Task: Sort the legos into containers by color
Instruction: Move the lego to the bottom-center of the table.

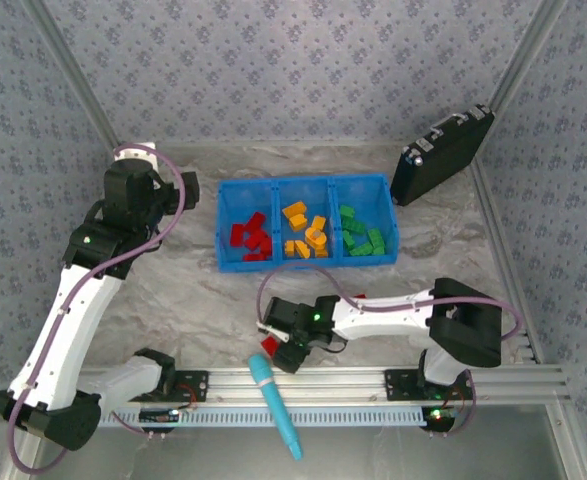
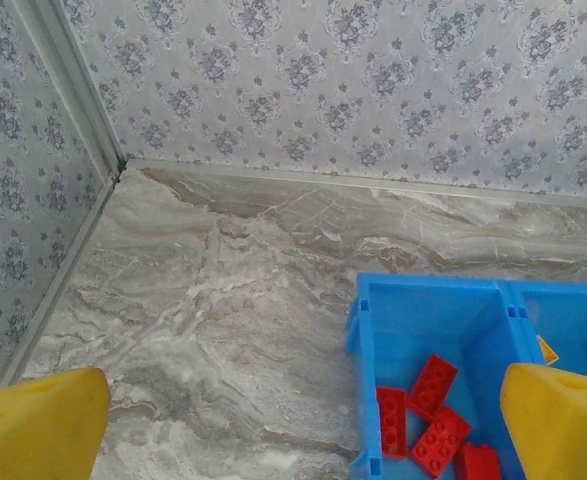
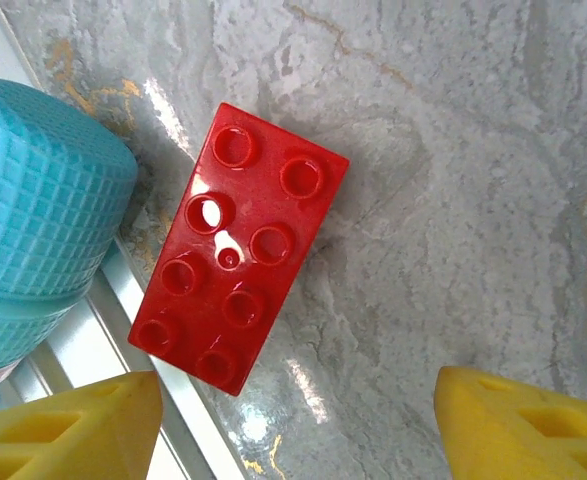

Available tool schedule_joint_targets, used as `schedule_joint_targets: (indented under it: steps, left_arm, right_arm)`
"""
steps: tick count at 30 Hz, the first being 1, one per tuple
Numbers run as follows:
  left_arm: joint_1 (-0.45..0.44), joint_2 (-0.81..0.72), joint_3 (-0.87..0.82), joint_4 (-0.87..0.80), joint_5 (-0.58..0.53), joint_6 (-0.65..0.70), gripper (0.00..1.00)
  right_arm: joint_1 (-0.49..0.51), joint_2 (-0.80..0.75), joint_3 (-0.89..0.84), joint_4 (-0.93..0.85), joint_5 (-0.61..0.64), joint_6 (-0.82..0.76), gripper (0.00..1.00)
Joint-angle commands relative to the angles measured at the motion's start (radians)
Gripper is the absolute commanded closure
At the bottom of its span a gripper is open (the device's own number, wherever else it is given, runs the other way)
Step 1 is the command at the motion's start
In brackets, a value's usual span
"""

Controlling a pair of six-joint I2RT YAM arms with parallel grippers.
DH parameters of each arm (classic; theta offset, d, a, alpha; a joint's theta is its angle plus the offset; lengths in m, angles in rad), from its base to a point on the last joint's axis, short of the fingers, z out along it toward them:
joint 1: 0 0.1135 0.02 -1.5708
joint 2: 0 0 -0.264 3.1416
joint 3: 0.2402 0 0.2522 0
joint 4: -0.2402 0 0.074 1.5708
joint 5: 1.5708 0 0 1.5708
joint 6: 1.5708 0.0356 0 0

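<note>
The blue bin (image 1: pixel 303 182) holds red legos (image 1: pixel 249 236) in its left compartment, orange ones (image 1: pixel 306 232) in the middle and green ones (image 1: pixel 361 235) on the right. In the right wrist view a lone red lego (image 3: pixel 238 245) lies studs-up on the marble beside the front rail. My right gripper (image 3: pixel 298 430) hovers just short of it, open, with nothing between its yellow fingers (image 3: pixel 73 430). From above, that right gripper (image 1: pixel 276 345) sits low near the front edge. My left gripper (image 2: pixel 298 440) is open over bare marble left of the bin (image 2: pixel 428 285) and its red legos (image 2: pixel 435 385). The left gripper (image 1: pixel 158 195) is at the back left.
A cyan pen-like tool (image 1: pixel 273 400) lies across the front rail (image 1: pixel 373 380), right beside the loose red brick; its ribbed end (image 3: pixel 33 210) is close to my right gripper. A black hard case (image 1: pixel 441 152) leans at the back right. Patterned walls enclose the table.
</note>
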Motion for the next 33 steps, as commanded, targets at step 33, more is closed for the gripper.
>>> schedule_joint_targets:
  steps: [33]
  left_arm:
    - [0.034,0.007,0.021,0.003,-0.002,0.015,0.0]
  right_arm:
    - [-0.035,0.145,0.086,-0.039,-0.006,0.039,0.47]
